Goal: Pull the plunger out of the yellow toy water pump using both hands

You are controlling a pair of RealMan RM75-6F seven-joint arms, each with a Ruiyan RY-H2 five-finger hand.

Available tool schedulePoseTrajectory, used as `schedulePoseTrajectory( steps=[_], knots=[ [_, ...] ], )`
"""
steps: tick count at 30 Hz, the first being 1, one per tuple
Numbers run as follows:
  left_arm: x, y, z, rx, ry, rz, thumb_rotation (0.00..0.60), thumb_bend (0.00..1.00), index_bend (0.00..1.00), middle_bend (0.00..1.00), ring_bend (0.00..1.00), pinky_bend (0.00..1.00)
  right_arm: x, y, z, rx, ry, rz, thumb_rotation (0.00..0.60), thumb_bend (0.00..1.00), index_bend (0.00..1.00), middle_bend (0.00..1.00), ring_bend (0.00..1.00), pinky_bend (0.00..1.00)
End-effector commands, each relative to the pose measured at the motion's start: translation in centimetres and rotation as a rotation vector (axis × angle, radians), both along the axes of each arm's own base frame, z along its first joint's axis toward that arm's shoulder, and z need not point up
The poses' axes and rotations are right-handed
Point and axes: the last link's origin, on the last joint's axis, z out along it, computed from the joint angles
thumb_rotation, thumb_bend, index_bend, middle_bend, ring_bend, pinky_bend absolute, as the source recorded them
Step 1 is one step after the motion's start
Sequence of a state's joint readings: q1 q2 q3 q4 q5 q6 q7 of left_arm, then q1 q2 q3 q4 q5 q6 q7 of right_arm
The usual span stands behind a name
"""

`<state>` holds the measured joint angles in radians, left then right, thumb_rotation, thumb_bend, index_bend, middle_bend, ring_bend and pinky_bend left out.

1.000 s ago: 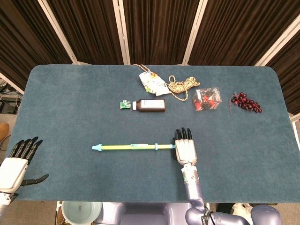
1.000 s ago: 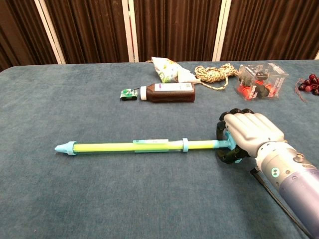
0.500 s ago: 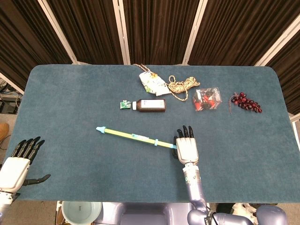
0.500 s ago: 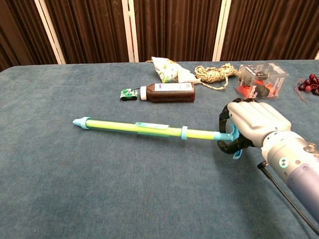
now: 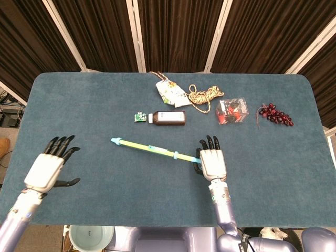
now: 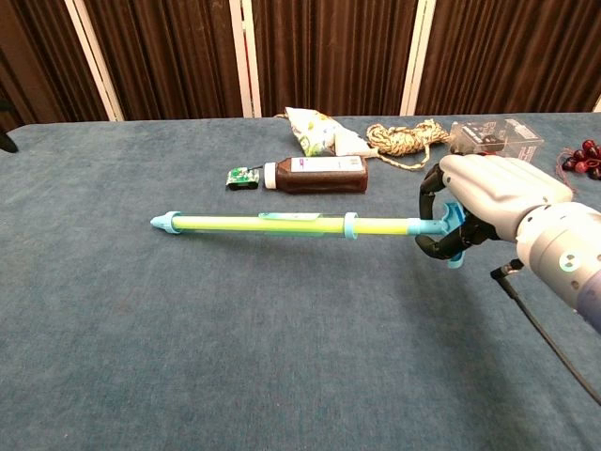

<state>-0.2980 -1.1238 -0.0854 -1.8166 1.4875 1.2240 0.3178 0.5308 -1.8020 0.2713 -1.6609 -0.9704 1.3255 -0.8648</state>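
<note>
Right hand (image 6: 479,211) has the pump by its handle

The yellow toy water pump (image 5: 155,150) seems lifted off the counter (image 5: 105,100) (hard to judge), fingers wrapped around its blue handle; left hand (image 5: 48,169) hovers spread, holding nothing.

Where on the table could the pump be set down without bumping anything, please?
Bare cloth lies on the table between the left hand and the yellow toy water pump, and to the right of the right hand. The far middle is crowded: brown bottle, rope, clear box, grapes.
</note>
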Motion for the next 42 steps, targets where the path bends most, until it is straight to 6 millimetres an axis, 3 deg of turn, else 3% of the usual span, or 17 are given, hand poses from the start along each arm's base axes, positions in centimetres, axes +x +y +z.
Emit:
schedulePoseTrajectory(
  steps=[1, 10, 18, 33, 42],
  knots=[
    [2.0, 2.3, -1.2, -0.014, 0.04, -0.029, 0.6, 0.14, 0.27, 0.0, 0.0, 0.01, -0.1, 0.0, 0.3, 0.007, -0.003, -0.001, 0.6, 0.49, 0.76, 0.23, 0.08, 0.0],
    [3.8, 6.4, -4.1, -0.028, 0.127, -0.051, 0.6, 0.16, 0.29, 0.0, 0.0, 0.01, -0.1, -0.4, 1.5, 0.022, -0.001, 0.015, 0.6, 0.56, 0.82, 0.24, 0.11, 0.0],
    [4.1, 7.3, -5.7, -0.039, 0.165, -0.045, 0.6, 0.16, 0.29, 0.0, 0.0, 0.01, 0.4, -0.6, 2.0, 0.049, -0.01, 0.003, 0.6, 0.61, 0.87, 0.25, 0.14, 0.0],
    [5.4, 11.5, -9.6, -0.08, 0.249, -0.05, 0.6, 0.17, 0.31, 0.0, 0.0, 0.01, 0.1, -0.5, 2.3, 0.063, -0.016, -0.018, 0.6, 0.61, 0.87, 0.25, 0.15, 0.0],
    [6.6, 13.0, -11.8, -0.094, 0.281, -0.07, 0.6, 0.18, 0.32, 0.01, 0.0, 0.01, -0.2, -0.7, 2.8, 0.058, -0.014, -0.022, 0.6, 0.61, 0.87, 0.25, 0.15, 0.0]
  ],
)
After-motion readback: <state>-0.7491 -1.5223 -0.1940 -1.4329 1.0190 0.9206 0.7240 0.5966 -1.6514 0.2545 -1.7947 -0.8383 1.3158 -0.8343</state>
